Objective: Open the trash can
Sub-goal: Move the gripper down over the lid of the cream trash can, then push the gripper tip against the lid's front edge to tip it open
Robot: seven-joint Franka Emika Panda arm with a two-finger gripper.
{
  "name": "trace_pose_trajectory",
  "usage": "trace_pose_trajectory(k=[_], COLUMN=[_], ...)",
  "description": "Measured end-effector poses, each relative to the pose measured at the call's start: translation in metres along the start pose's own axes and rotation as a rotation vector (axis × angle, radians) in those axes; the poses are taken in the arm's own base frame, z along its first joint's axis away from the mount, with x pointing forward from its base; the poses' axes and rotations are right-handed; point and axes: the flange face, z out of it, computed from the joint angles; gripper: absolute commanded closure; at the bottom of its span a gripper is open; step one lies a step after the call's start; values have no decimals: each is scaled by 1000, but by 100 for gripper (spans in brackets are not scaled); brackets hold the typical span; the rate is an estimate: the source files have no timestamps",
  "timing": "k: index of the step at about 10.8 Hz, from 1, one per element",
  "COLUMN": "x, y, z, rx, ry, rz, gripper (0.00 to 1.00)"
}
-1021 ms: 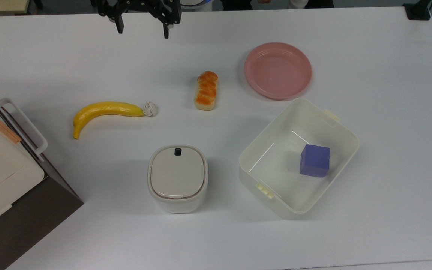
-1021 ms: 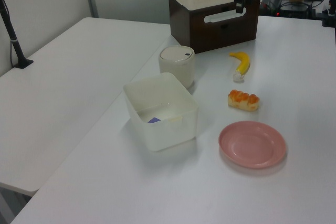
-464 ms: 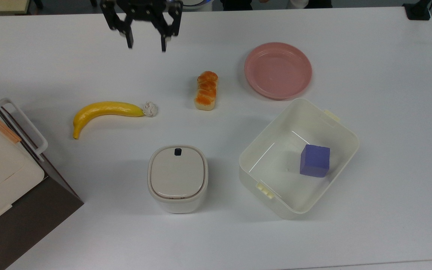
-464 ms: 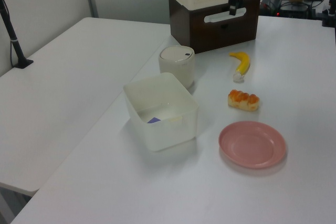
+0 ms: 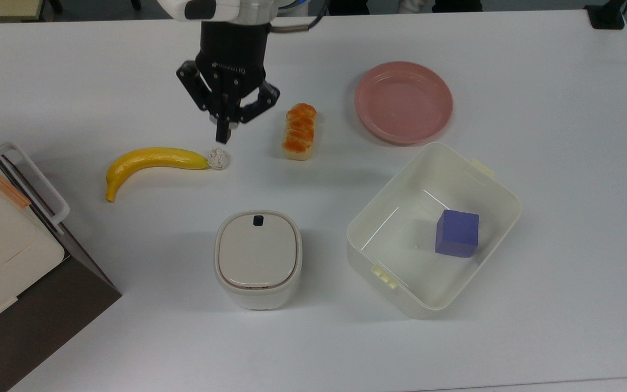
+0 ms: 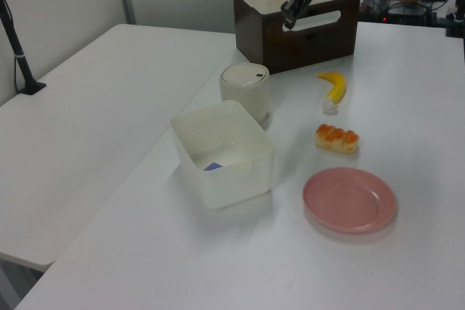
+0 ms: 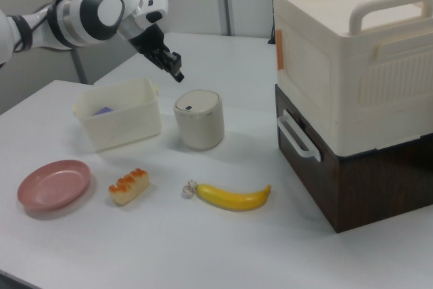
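The trash can [image 5: 258, 260] stands near the table's front in the top view, a cream rounded-square bin with its beige lid down flat and a small dark button [image 5: 258, 220] at the lid's far edge. It also stands beside the tub in the left view [image 6: 245, 91] and mid-table in the right view [image 7: 199, 121]. My gripper [image 5: 222, 133] is shut with nothing between its fingers. It hangs in the air well beyond the trash can, over the banana's stem end in the top view. In the right view my gripper [image 7: 177, 73] is above and just left of the lid.
A banana [image 5: 153, 160], a bread piece [image 5: 299, 132] and a pink plate [image 5: 403, 102] lie beyond the can. A lidless cream tub [image 5: 501, 188] holding a purple block [image 5: 458, 233] sits at the top view's right. A white-and-brown appliance [image 5: 3, 239] fills the top view's left corner.
The arm has come forward from the table's far edge toward the trash can, and the fingers have gone from wide open to shut. The lid has stayed down.
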Motion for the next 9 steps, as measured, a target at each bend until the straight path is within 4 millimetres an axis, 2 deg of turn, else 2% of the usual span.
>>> trace_pose_trajectory(k=[2,5,7,9], x=[4,-16,-18,-10], y=[-14,-62,-78,-82], z=[25,93,109,109], rx=[-42,-158,-165,-163], ry=[77,96,94,109], rz=[88,81,64,69], gripper=[100,100,100,100])
